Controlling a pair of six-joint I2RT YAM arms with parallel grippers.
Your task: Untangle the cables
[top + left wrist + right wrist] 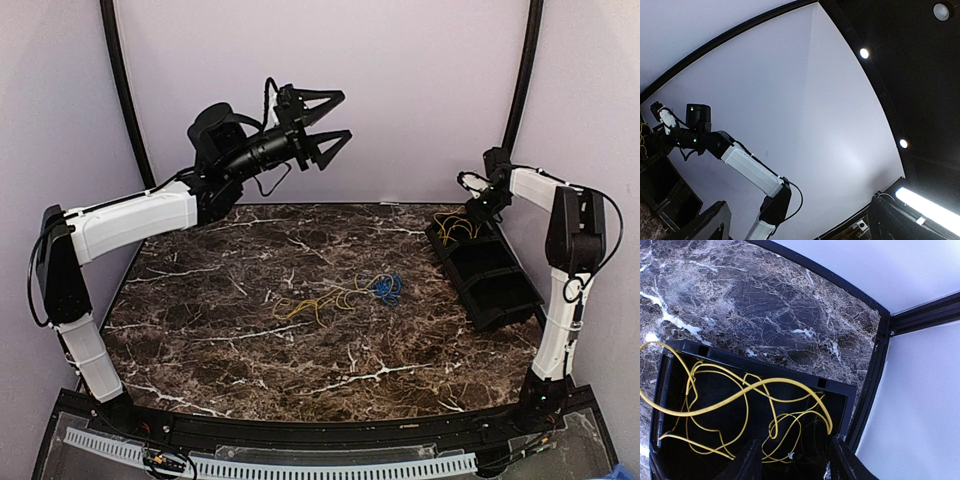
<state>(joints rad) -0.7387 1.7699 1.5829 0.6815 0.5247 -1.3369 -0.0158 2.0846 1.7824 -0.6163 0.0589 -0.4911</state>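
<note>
The left tool (pixel 345 114) hangs high over the middle of the tabletop (pixel 200 330), pointing right, its two fingers spread wide. Near the middle of the tabletop a thin yellow cable (pixel 308 304) sprawls in loose loops. Its right end meets a small blue cable (pixel 386 288) bunched in a knot, and the two touch. Further right a black tray (pixel 505 300) lies along the tabletop's right edge. Its far compartment holds a second yellow cable (pixel 747 390) in big curls, one loop reaching over the tray's edge. The right tool (pixel 792 462) hovers just above that compartment, fingers partly spread, pinching nothing visible.
</note>
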